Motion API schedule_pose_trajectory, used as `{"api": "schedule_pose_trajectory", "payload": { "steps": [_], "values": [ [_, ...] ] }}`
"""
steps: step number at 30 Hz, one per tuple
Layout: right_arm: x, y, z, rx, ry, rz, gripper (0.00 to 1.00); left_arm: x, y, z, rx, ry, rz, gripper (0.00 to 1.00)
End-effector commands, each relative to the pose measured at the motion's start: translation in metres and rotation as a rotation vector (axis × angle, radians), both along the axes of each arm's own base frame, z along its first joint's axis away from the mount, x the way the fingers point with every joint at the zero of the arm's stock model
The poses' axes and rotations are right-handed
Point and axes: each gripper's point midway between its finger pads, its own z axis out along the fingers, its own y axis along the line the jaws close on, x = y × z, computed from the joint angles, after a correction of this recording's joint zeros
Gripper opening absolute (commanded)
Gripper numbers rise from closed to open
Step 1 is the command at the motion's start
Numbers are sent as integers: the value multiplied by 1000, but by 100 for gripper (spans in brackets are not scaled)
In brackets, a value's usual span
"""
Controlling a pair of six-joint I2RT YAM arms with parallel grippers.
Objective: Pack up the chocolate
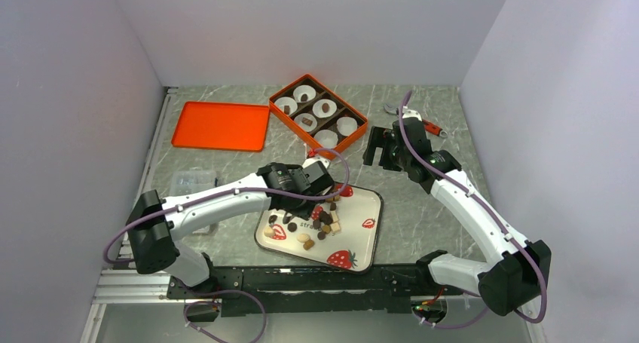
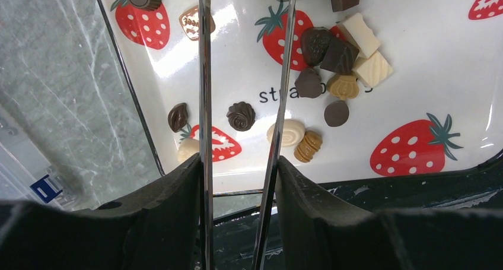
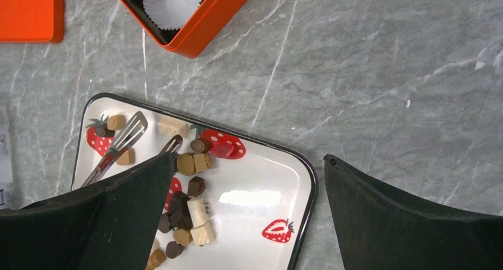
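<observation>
Left gripper (image 2: pixel 240 175), half-closed, pinches metal tongs (image 2: pixel 204 74) over the tray (image 2: pixel 415 62) at centre of the top view. Chocolate (image 2: pixel 340 56) lies scattered on the tray, with a few pieces in the box (image 3: pixel 207 24) above. Right gripper (image 3: pixel 246 216) gapes wide, holding nothing.

From above and behind the arms we are viewing the whole table (image 1: pixel 407 230); from the left wrist we are looking closely down onto the strawberry tray (image 2: pixel 427 62); from the right wrist, higher, we are seeing that tray and the orange box (image 3: pixel 207 27) corner
</observation>
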Motion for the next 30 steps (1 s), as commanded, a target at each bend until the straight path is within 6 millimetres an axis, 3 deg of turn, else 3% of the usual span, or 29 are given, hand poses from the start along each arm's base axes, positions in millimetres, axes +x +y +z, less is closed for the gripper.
{"api": "schedule_pose_trajectory", "payload": {
  "steps": [1,16,30],
  "values": [
    [4,-1,14,16,-59,0,100,8,-16,11,-51,-32,19,49],
    [4,-3,11,4,-57,-2,100,11,-25,2,-36,-21,8,47],
    [3,-2,10,8,-54,-1,100,10,-21,-1,0,-7,4,36]
  ]
}}
